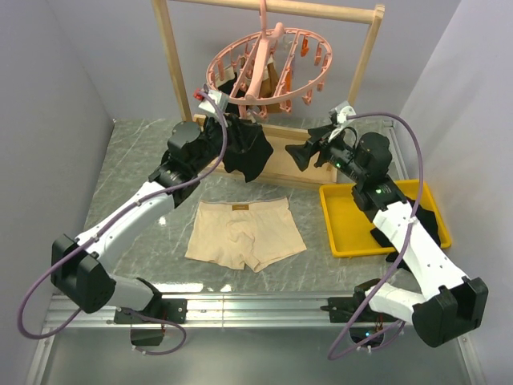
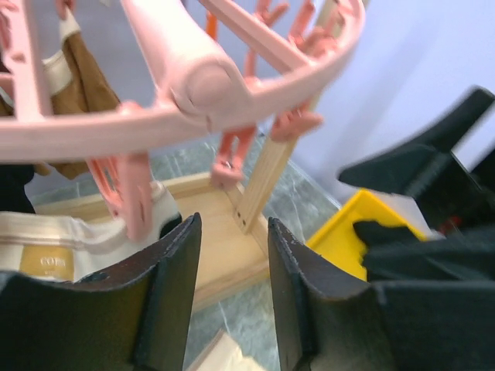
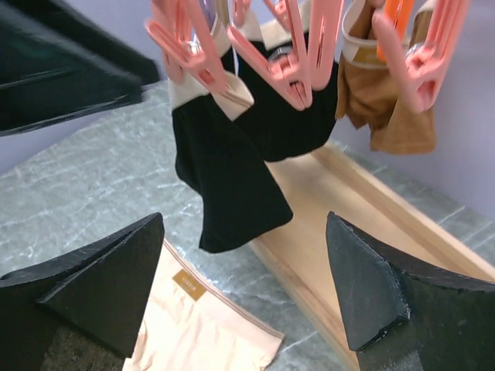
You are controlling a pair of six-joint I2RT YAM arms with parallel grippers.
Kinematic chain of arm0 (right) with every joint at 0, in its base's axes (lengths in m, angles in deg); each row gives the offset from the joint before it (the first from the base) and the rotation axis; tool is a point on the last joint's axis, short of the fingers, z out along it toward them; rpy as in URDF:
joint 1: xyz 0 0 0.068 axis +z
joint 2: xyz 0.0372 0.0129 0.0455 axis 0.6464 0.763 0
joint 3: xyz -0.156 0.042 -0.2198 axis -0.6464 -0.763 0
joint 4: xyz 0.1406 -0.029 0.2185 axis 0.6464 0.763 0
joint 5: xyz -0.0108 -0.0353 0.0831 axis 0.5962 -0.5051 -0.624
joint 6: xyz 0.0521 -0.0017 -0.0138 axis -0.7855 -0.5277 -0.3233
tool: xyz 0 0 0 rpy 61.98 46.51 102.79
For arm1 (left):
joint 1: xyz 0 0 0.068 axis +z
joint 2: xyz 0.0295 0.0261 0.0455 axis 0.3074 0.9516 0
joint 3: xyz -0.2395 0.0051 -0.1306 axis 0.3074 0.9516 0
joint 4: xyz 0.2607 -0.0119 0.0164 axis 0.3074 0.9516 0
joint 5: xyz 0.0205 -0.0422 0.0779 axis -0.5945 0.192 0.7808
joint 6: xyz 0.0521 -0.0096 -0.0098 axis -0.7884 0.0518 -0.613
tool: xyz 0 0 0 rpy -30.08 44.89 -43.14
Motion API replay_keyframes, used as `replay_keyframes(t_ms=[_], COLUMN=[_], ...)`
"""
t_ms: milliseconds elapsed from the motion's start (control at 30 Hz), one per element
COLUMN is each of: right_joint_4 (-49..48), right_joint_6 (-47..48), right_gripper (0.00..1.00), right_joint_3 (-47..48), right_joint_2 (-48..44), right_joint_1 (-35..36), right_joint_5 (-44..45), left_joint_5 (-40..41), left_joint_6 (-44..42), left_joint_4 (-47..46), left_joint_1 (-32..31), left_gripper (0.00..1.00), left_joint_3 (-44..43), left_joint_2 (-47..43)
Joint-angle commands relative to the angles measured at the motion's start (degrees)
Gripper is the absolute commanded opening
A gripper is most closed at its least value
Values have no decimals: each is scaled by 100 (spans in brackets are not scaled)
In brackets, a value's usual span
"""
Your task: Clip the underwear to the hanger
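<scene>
The beige boxer briefs (image 1: 244,233) lie flat on the marble table (image 1: 144,152), label end away from the arms and apart from the pink clip hanger (image 1: 260,68) hung on its wooden rack (image 1: 172,56). The left gripper (image 2: 232,232) sits just under the ring, its fingers slightly parted and empty. The right gripper (image 3: 246,224) gapes wide (holding nothing) near a hanging black garment (image 3: 232,178).

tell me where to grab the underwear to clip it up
The waistband, near one corner, coming straight down from above. The underwear lies flat on the table, waistband toward the hanger, so that edge is probably easiest to pinch and lift up to it.
</scene>
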Motion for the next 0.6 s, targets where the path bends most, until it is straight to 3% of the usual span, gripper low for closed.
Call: replay_keyframes(t_ms=[0,267,567], right_joint_4=[-343,-545,-756], right_joint_6=[-26,132,246], right_gripper=[92,90,87], right_joint_3=[37,-33,63], right_joint_2=[-193,-62,141], right_joint_1=[-22,-22,-22], right_joint_5=[87,-89,-511], left_joint_5=[502,423,827], left_joint_6=[257,503,583], left_joint_4=[-444,-655,-479], left_joint_1=[-13,-21,84], left_gripper=[44,38,8], left_joint_3=[-501,-677,-1028], left_joint_2=[143,433,749])
